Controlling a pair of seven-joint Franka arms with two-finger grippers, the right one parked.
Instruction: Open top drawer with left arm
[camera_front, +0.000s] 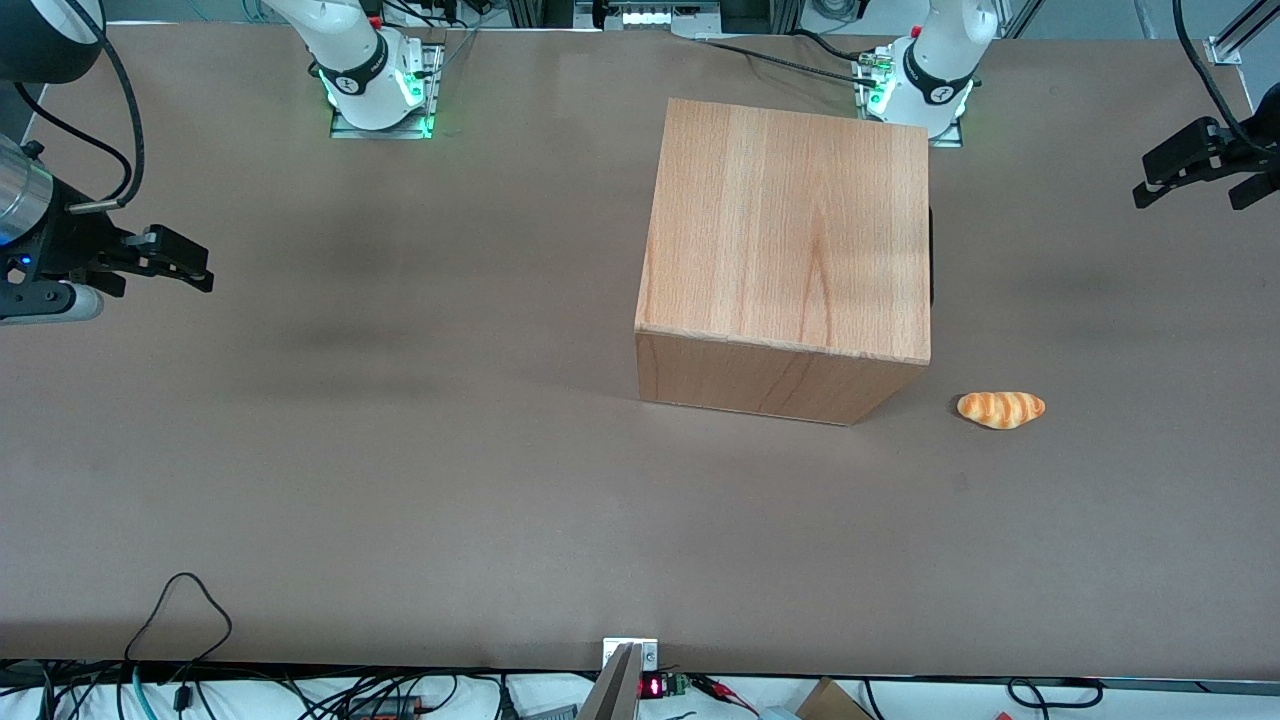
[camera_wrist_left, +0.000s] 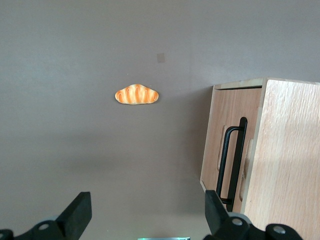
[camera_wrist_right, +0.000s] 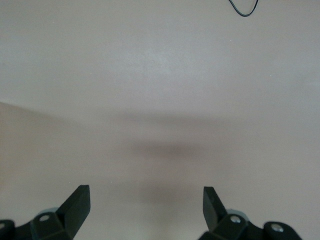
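Across the front view from edge to edge, a brown bench (camera_front: 400, 450). Just past the centre of the frame, on that bench, a light-wood cabinet (camera_front: 790, 230) with plain top and plain side toward the camera. On the cabinet's face turned toward the working arm's end of the bench, only a thin dark sliver of the handle (camera_front: 931, 255). From the wrist camera, more of that face: the top drawer (camera_wrist_left: 240, 105) shut flush in the casing, next to the cabinet's top board, with a long black handle (camera_wrist_left: 232, 160) along its front panel. Near the cabinet's corner, nearer the front camera and toward the working arm's end, a small orange-striped bread roll (camera_front: 1001, 409) lying on the bench, apart from the cabinet. At the upper edge of the frame, just above the cabinet, the white base of the left arm (camera_front: 935, 70) with a green glow at its foot. At the last edge of the frame, upper part, the black claw (camera_front: 1190, 190) in the air, well apart from the drawer front and facing it. In the wrist view, claw (camera_wrist_left: 145, 212) spread wide, fingers (camera_wrist_left: 77, 212) holding nothing, roll (camera_wrist_left: 137, 95) and drawer front ahead of them.
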